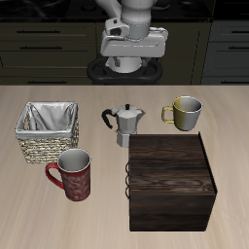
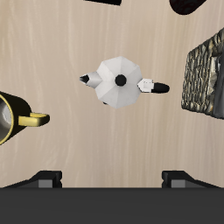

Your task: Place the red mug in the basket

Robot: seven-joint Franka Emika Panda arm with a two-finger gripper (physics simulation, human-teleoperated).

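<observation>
Gripper [image 1: 134,68] high over table's back edge, fingers apart, empty. Moka pot [image 2: 119,82] in front: moving forward low risks hitting it. Red mug [image 1: 73,175] upright near front edge, just beside basket [image 1: 46,132]; clumsy grasp could topple mug.

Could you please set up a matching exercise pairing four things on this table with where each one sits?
Things:
1. red mug
2. basket
3. moka pot
4. yellowish mug

Places:
A. in front of the gripper, mid-table
B. just behind the red mug
C. behind the dark wooden box, far from the basket
D. nearest the table's front edge of these four

Pairs: 1-D, 2-B, 3-A, 4-C
</observation>
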